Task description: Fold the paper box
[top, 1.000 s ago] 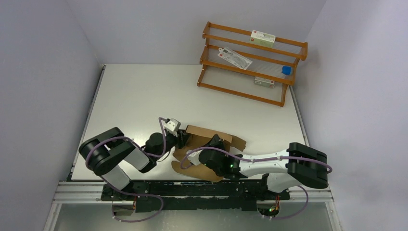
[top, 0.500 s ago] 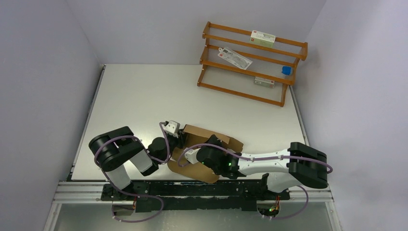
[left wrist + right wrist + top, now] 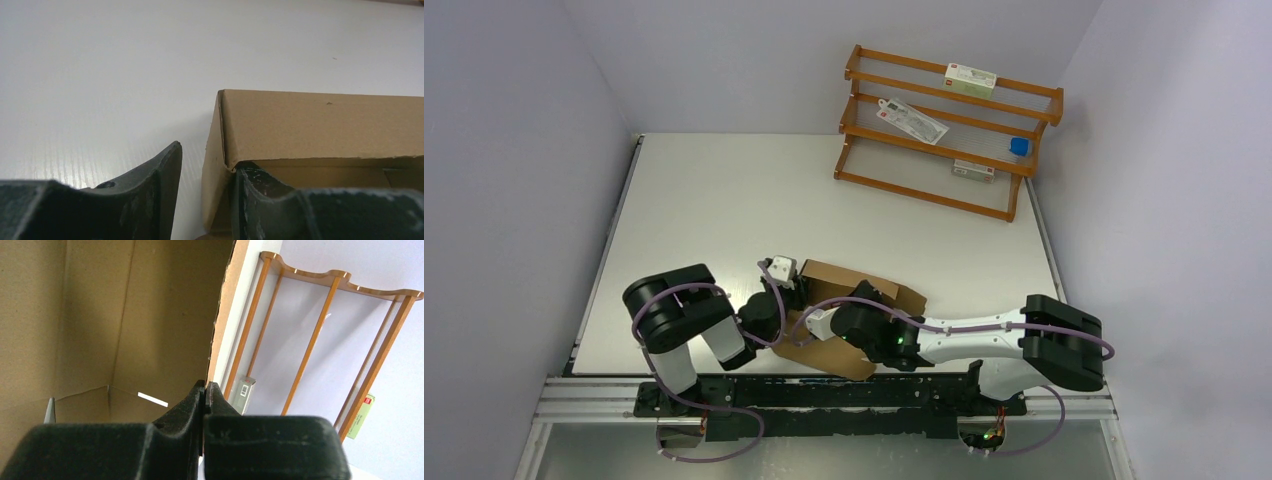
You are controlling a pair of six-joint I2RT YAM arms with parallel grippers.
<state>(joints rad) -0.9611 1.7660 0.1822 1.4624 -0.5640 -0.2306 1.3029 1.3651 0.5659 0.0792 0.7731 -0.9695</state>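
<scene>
**Q:** While both grippers are at the paper box (image 3: 842,278), what stands around it?

**A:** The box lies on the white table (image 3: 714,190), close to the near edge, between the two arms. A wooden rack (image 3: 944,130) stands at the far right, well apart. It carries a white carton (image 3: 970,77), a flat packet (image 3: 914,120) and a small blue object (image 3: 1019,146).

**Q:** Jaw condition?

**A:** Left gripper (image 3: 207,160): spread, straddling the box's left wall, with one finger inside and one outside, clear of the card. Right gripper (image 3: 204,390): pressed together, pinching the edge of a box panel.

**Q:** What is obstructed?

**A:** In the top view the right arm (image 3: 964,340) covers the box's near part, and neither set of fingertips can be made out. The left wrist view cuts the box off at the right. The right wrist view shows its inner faces and the rack beyond.
</scene>
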